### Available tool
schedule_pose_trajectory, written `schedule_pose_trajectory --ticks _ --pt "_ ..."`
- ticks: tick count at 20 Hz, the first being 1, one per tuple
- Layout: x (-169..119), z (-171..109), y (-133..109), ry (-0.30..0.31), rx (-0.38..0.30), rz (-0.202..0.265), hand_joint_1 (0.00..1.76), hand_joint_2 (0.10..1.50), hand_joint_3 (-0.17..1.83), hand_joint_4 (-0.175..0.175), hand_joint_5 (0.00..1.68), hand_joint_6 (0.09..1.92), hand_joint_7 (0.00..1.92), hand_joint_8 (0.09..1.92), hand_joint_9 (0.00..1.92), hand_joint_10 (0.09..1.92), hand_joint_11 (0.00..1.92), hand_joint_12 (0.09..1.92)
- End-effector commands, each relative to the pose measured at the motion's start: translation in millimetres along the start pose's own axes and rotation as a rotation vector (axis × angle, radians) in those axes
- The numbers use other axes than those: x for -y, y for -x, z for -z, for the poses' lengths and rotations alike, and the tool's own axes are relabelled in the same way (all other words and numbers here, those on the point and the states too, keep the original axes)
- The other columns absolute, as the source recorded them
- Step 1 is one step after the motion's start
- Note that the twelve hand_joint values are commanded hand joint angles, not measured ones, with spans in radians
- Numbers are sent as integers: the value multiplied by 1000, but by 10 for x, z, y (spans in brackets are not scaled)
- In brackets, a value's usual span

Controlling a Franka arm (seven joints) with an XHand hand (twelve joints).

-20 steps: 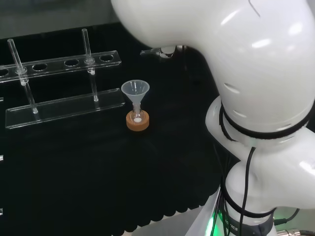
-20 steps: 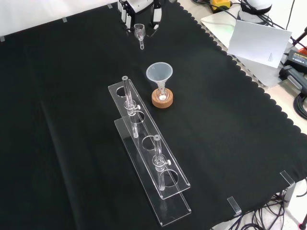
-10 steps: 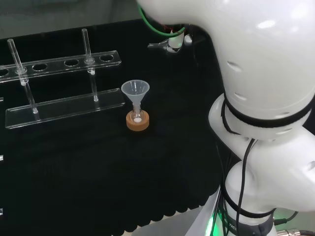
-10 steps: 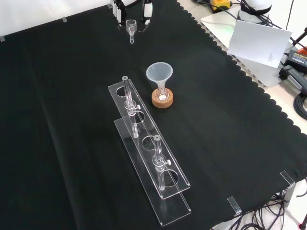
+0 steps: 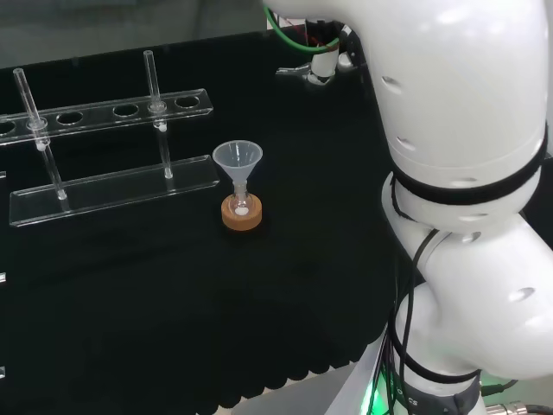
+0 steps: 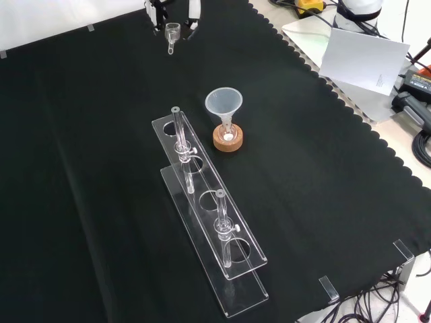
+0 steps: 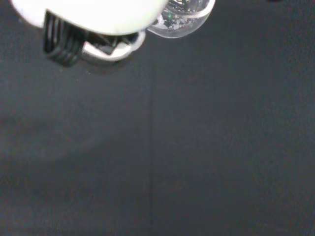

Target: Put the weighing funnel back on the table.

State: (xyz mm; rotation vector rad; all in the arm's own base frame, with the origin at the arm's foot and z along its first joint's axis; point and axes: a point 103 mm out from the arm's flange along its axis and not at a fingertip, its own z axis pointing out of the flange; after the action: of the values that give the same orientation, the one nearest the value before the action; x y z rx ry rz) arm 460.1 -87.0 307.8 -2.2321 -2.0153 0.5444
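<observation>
The weighing funnel is a small clear scoop with a short stem. It hangs above the black cloth at the top of the front view, stem pointing down toward the camera. The hand is shut on it, with black and white fingers on either side of its bowl. In the head view the hand shows beside the arm's big white links, and the weighing funnel sticks out to its left. In the wrist view a blurred white part of the hand and the clear weighing funnel show over bare cloth.
The big funnel stands in a small flask on a cork ring mid-cloth. A clear tube rack with two glass tubes lies nearer in the front view. White paper lies off the cloth's right edge.
The hand has carried the weighing funnel leftward and farther up in the front view, to the right in the head view. The big funnel and the rack have stayed put.
</observation>
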Motion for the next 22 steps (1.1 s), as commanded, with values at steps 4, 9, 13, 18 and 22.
schedule_pose_trajectory --ticks 4,9,13,18,22 --pt "63 62 19 -33 -104 -28 1160 632 568 175 1585 87 1179 457 1493 87 1241 738" --pt "62 -24 9 -39 -114 -26 1160 632 568 175 1585 87 1179 458 1493 87 1240 738" --pt "-49 -156 -29 -49 -89 -25 1160 632 568 175 1585 87 1179 459 1493 87 1239 739" --pt "-298 -338 -98 -81 -62 -13 1160 632 567 175 1585 87 1178 460 1492 87 1239 739" --pt "-531 -512 -138 -104 -49 -9 1160 633 567 175 1585 87 1177 461 1492 87 1238 739"
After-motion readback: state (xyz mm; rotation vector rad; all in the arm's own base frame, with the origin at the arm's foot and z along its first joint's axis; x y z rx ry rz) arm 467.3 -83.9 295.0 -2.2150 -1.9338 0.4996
